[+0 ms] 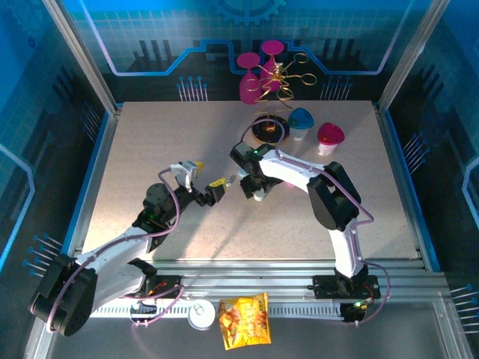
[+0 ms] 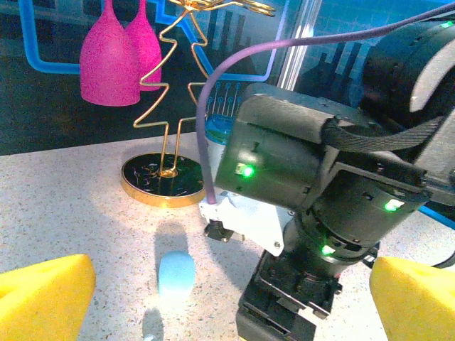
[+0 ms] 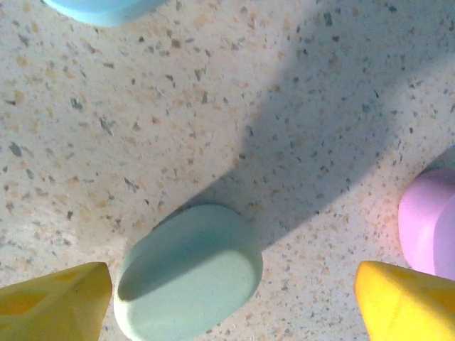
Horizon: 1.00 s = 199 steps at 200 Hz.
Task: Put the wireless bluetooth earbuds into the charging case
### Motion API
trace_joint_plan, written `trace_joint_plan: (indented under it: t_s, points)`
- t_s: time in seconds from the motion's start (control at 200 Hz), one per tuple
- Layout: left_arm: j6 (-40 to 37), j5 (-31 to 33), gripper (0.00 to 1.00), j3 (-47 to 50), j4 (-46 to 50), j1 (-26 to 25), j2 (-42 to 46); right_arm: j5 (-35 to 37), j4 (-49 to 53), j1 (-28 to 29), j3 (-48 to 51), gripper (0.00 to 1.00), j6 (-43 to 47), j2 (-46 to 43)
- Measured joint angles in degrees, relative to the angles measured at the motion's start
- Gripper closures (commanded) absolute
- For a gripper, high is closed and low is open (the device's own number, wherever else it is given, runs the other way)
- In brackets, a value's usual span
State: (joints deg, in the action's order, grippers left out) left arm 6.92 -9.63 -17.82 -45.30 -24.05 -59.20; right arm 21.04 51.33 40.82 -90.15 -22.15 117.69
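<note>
Right gripper (image 3: 231, 288), fingers apart, straddles a pale green pill-shaped piece (image 3: 188, 280) lying on the speckled tabletop (image 3: 213, 106), with a lilac piece (image 3: 430, 224) just beside one finger. The left gripper (image 2: 231, 284), also wide apart, faces a pale blue piece (image 2: 176, 273). A sound grasp would likely centre the green piece before closing, clear of the lilac one; no writing is legible.

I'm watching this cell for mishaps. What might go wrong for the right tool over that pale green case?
1. The pale green case lies off-centre, close to one finger of the open right tool; closing may push it aside.
2. The lilac piece sits by the other finger and could get knocked.
3. The right arm looms just ahead of the left tool; they could collide.
</note>
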Motion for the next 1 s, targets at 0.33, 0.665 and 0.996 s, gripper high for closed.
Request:
trace_joint_plan:
  t_s: [0.33,0.665,0.996]
  points:
    - [0.0,0.0,0.01,0.0,-0.1,0.3,0.0,-6.5,-10.6,-2.7,7.8,0.22,-8.7,-4.7]
    - [0.0,0.0,0.01,0.9,-0.3,0.3,0.0,-8.3,-13.0,-3.8,8.1,0.46,-10.8,-1.8]
    - [0.2,0.0,0.01,1.2,-0.4,0.3,0.0,-9.4,-14.1,-4.8,8.2,0.63,-10.6,-1.0]
